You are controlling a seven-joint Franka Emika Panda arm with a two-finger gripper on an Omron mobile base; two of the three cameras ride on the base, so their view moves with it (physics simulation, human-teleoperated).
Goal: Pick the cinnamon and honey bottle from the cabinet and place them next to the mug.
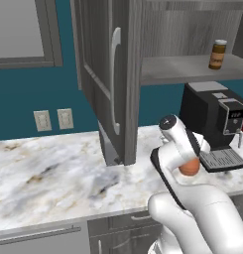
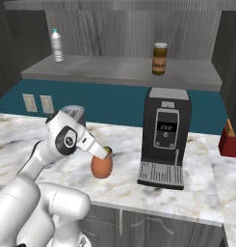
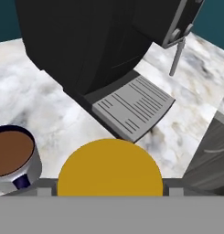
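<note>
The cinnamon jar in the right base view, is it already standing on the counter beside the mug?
No. The cinnamon stands on the cabinet shelf, above the black coffee machine, not on the counter.

**Item count, counter and cabinet**

One squat orange honey jar with yellow lid (image 2: 102, 166). One slim brown cinnamon jar with pale lid (image 2: 159, 59). One blue-and-white mug with brown inside (image 3: 13, 157). One clear plastic water bottle (image 2: 57, 45). One black coffee machine (image 2: 165, 136). Two white wall outlets (image 1: 54, 119). One red box (image 2: 230, 141).
</note>
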